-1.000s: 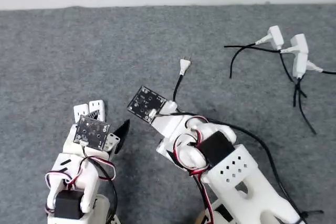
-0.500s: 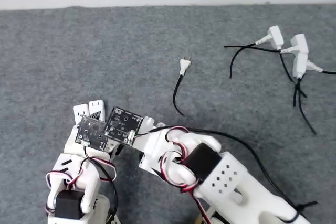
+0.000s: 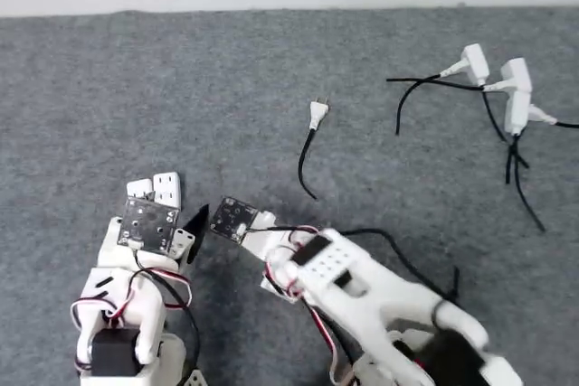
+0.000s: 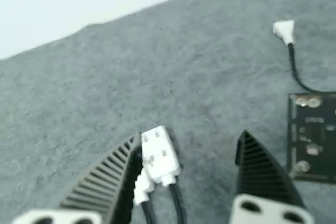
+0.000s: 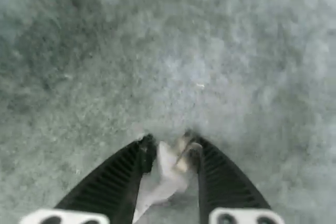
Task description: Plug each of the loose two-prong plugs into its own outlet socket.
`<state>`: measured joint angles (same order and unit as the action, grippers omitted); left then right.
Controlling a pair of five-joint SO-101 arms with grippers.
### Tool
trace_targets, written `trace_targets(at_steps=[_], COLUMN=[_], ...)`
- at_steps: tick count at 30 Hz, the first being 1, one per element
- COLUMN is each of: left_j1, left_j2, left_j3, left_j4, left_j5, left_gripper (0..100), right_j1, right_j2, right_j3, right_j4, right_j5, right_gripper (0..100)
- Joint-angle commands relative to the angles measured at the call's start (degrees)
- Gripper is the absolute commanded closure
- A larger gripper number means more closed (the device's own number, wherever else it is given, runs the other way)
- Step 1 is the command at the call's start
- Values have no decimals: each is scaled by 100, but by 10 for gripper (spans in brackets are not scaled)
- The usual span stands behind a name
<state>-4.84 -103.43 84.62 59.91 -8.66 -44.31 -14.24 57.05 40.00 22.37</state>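
Right pincer point(image 5: 170, 142) is opening around a white plug point(image 5: 163, 177), its body mostly hidden. Left pincer point(image 4: 190, 137) is gaping beside outlet socket point(image 4: 160, 156). Right arm has come down to the mat.

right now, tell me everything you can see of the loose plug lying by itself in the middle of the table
The loose plug is small and white, plastic by its look, with two short metal prongs pointing toward the table's far edge. It lies flat on the grey mat. A thin black cord runs from its back toward the arms, bends once and ends free. Only the mat touches it.
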Motion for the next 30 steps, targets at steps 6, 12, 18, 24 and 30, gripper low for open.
trace_targets(at_steps=[6, 12, 18, 24, 30], left_j1=[-141, -141, -141, -141, -141], left_j2=[-105, -105, -105, -105, -105], left_j3=[-110, -110, -110, -110, -110], left_j4=[-220, -220, -211, -211, -211], left_j5=[97, 97, 97, 97, 97], left_gripper=[712, 712, 712, 712, 712], right_j1=[92, 57, 57, 66, 75], right_j2=[277, -673, -1209, -1165, -1156], right_j3=[-1160, -721, -18, 316, 519], right_j4=[1095, 1411, 1323, 971, 840], right_j5=[-607, -589, -598, -607, -624], right_gripper=[838, 837, 837, 837, 840])
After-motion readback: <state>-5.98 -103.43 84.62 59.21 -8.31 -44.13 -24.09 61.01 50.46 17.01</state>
